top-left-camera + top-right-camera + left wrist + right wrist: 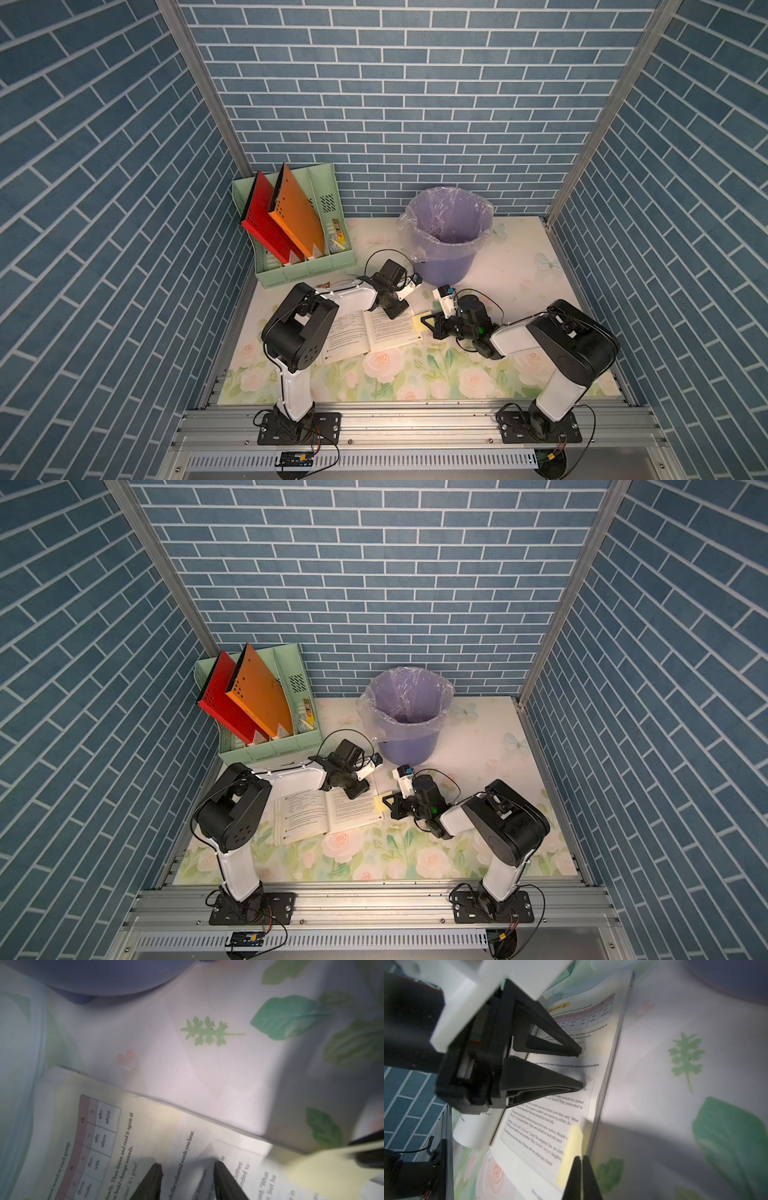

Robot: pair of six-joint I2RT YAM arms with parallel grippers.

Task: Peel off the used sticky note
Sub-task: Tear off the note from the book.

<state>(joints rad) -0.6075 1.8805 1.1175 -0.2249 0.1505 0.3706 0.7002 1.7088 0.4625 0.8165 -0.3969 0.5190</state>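
The sticky note (pixel 572 1153) sits at the outer edge of the right-hand page of the open book (pixel 374 336), which lies flat on the flowered worktop (pixel 436 374) near the purple bin (pixel 440 266). The right gripper (pixel 580 1160) is closed, its jaws pinching the note's free edge, which bends up off the page. The left gripper (pixel 187 1164) has its jaws slightly apart with nothing between them, both tips down on the same page
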